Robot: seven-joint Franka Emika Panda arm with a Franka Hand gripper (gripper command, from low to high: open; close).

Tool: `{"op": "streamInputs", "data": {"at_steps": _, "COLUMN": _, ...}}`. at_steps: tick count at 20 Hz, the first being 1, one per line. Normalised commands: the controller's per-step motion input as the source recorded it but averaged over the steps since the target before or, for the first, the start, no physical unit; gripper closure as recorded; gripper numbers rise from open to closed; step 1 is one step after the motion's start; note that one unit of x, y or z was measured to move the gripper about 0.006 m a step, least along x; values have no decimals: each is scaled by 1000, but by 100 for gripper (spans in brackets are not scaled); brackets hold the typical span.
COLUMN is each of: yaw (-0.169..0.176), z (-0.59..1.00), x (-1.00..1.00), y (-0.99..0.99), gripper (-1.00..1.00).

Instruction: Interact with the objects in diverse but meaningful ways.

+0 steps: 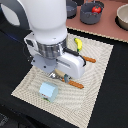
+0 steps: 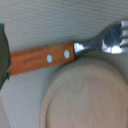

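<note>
The wrist view is filled by a fork (image 2: 60,54) with an orange wooden handle and two rivets, lying on the woven mat beside the rim of a tan plate (image 2: 85,100). A dark shape at the picture's edge may be a finger; the jaws do not show. In the exterior view my gripper (image 1: 54,74) hangs low over the mat (image 1: 95,75), a fingertip showing below the white hand. An orange handle (image 1: 76,83) sticks out from beneath it. Nearby lie a yellow banana (image 1: 78,44), a second orange handle (image 1: 89,59) and a pale blue box (image 1: 48,91).
Beyond the mat, on the brown tabletop, a grey bowl (image 1: 90,16) holds a red tomato (image 1: 96,8). A dark bowl (image 1: 71,8) stands at the exterior view's left of it, and a tan bowl (image 1: 123,17) at the right edge.
</note>
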Motion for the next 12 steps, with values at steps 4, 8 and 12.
{"op": "streamInputs", "data": {"at_steps": 4, "yaw": -65, "z": 191, "x": 285, "y": -705, "gripper": -100}}
{"op": "streamInputs", "data": {"at_steps": 8, "yaw": -68, "z": 256, "x": 439, "y": -580, "gripper": -100}}
{"op": "streamInputs", "data": {"at_steps": 12, "yaw": -67, "z": 218, "x": 462, "y": -460, "gripper": -100}}
